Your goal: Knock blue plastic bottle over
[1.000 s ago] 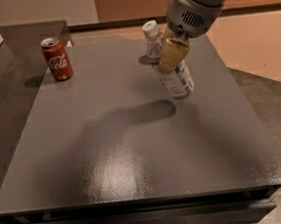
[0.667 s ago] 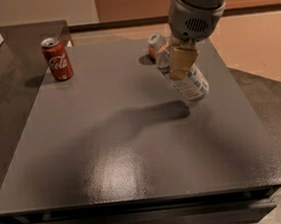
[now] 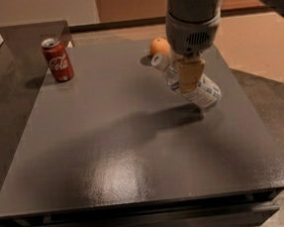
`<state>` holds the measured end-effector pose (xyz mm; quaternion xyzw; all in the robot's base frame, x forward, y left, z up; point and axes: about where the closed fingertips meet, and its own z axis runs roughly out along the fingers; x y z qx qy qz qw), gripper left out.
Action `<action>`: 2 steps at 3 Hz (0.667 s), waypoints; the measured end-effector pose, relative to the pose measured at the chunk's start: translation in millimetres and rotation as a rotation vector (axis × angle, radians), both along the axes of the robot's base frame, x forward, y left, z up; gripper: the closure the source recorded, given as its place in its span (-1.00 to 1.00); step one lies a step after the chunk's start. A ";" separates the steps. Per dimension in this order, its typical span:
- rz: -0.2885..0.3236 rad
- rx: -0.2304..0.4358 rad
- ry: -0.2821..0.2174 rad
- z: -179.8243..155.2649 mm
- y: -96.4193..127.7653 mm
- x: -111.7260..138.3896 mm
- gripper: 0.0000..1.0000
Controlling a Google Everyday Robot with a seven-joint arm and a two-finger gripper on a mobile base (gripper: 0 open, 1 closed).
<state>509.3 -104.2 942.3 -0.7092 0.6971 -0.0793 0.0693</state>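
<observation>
Since the earlier frame, the blue plastic bottle (image 3: pixel 200 91) is leaning further over and sitting lower, and the gripper (image 3: pixel 190 75) is standing a little nearer and further right. An orange (image 3: pixel 159 47) behind the bottle is now showing in full.

The bottle is lying at a steep slant on the far right part of the table (image 3: pixel 112 168). Its white cap (image 3: pixel 158 60) is pointing up and to the far left, and its base is pointing down to the near right. Whether the base is touching the surface cannot be told. The blue-and-white label is facing the camera on the lower half.

The gripper is hanging straight down from the grey arm housing, directly in front of the bottle's middle and overlapping it. Its tan tip is covering part of the clear upper body. Whether it is open or closed, and whether it is gripping the bottle or only pressing against it, cannot be told.

The orange is resting just beyond the cap. A red cola can (image 3: pixel 58 59) is standing upright at the far left, well apart from the bottle. A dark shadow (image 3: pixel 167 119) is spreading left of the bottle's base.
</observation>
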 end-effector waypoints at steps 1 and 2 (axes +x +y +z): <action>0.054 -0.030 0.015 -6.2 7.6 -4.5 -0.28; 0.055 -0.021 0.000 -5.4 9.4 -1.1 -0.74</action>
